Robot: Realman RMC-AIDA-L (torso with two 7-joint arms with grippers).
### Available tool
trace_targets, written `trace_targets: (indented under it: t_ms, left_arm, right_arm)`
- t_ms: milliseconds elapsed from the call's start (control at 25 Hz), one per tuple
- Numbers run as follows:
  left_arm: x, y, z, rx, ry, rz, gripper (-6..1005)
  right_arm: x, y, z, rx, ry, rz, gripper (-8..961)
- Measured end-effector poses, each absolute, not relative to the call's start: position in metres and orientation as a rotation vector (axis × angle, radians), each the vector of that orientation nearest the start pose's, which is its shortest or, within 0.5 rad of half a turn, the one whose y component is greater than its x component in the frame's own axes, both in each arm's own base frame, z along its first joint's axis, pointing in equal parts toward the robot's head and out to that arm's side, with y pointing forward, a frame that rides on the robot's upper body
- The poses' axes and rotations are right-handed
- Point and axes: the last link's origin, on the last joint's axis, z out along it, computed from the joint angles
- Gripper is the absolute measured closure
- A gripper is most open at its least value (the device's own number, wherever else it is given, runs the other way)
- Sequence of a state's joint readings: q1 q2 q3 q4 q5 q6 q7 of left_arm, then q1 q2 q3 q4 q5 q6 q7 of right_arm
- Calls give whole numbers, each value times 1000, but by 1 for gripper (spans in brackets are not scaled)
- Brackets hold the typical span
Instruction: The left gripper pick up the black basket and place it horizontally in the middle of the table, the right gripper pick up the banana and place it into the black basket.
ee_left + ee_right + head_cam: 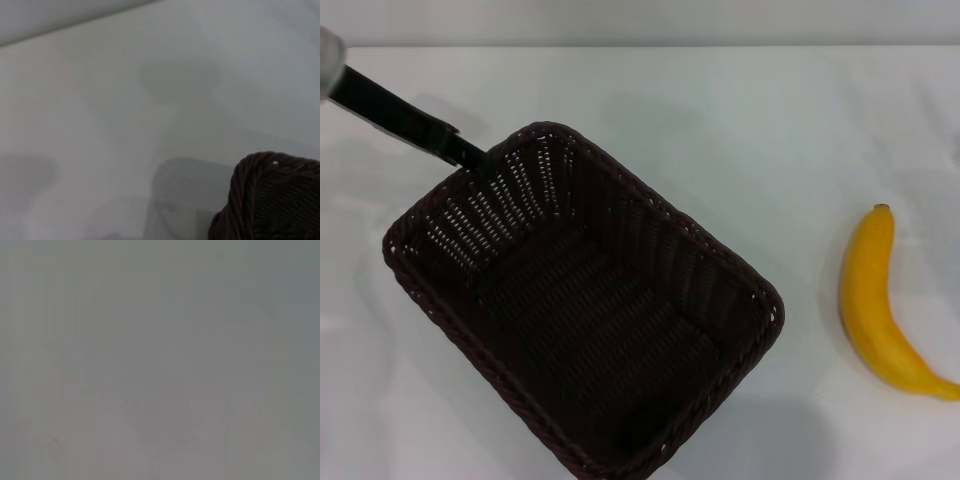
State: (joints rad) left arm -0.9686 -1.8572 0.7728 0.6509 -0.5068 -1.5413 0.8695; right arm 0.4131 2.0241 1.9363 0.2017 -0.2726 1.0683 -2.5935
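Touching black basket point(585, 320) rim, left gripper point(470, 153)

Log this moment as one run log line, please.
left claw at black basket far-left rim | basket skewed diagonally on table | banana on table, right of basket | right claw not in view

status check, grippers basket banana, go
Left gripper at black basket far-left rim, basket skewed diagonally. Banana on table right of basket, untouched. Right gripper out of view. Nothing in the way.
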Motion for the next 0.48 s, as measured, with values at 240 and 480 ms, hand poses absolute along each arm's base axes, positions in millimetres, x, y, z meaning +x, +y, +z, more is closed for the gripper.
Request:
trace_targets:
  t_ms: [240,480]
  left_arm:
    - [-210,431,52,-2597,-1180,267,317]
    - [-210,428,41,-2626,-1166,267,331]
  right_arm:
    - [357,349,47,-1507,715,818,102]
    - [356,351,48,-1505,711,823,102]
